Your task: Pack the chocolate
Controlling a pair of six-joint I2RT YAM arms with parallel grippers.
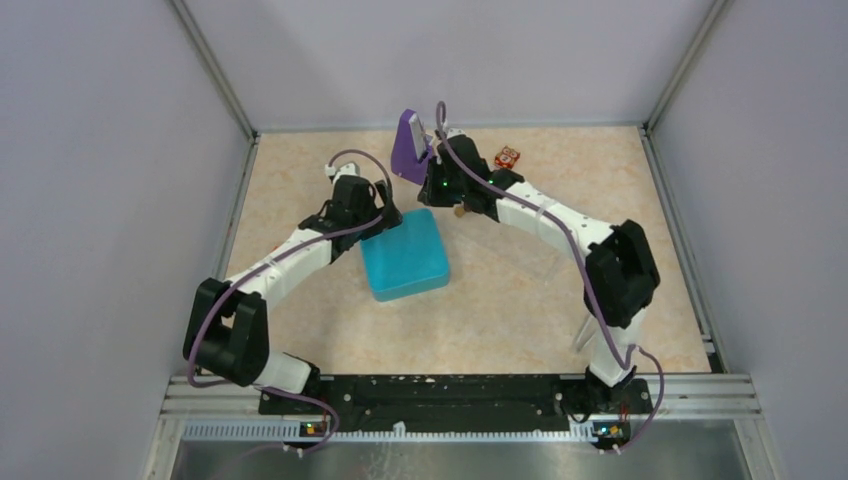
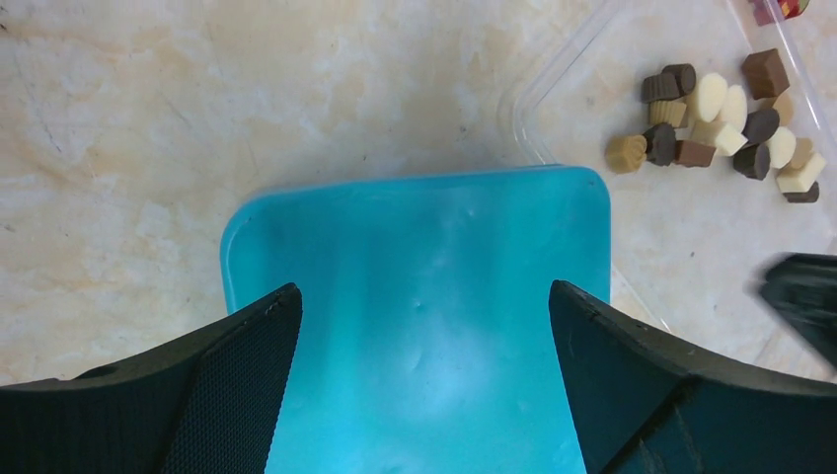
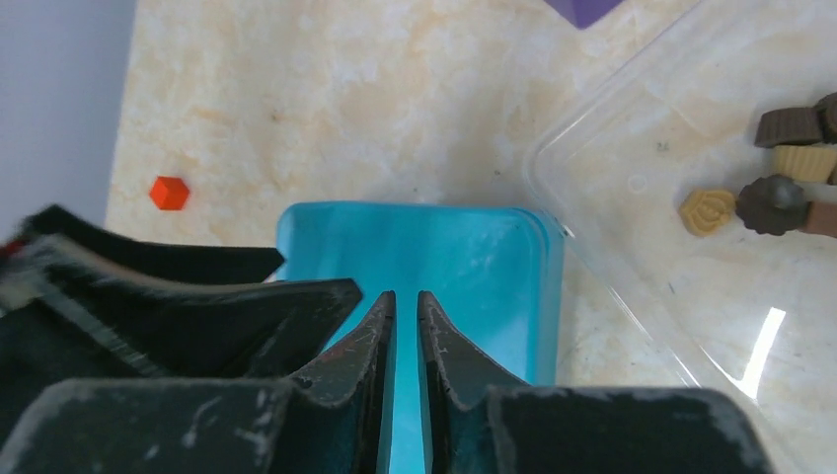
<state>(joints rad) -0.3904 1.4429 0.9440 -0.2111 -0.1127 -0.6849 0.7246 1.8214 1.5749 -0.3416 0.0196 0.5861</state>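
Observation:
The chocolate (image 2: pixel 721 123) is a heap of dark brown, tan and cream pieces inside a clear plastic container (image 2: pixel 553 89), and a few pieces (image 3: pixel 780 178) also show in the right wrist view. A teal lid (image 1: pixel 405 255) lies flat on the table beside the container (image 3: pixel 592 257). My left gripper (image 2: pixel 424 291) hangs wide open over the lid (image 2: pixel 424 227), one finger to each side. My right gripper (image 3: pixel 406 296) is above the lid (image 3: pixel 464 257) near its corner. Its jaws are shut to a thin slit, and only teal shows through it.
A purple block (image 1: pixel 409 147) stands upright at the back, behind the right wrist. A small red-and-white patterned cube (image 1: pixel 508 156) lies at the back right. A small red-orange cube (image 3: pixel 169 192) lies near the wall. Grey walls enclose the table on three sides.

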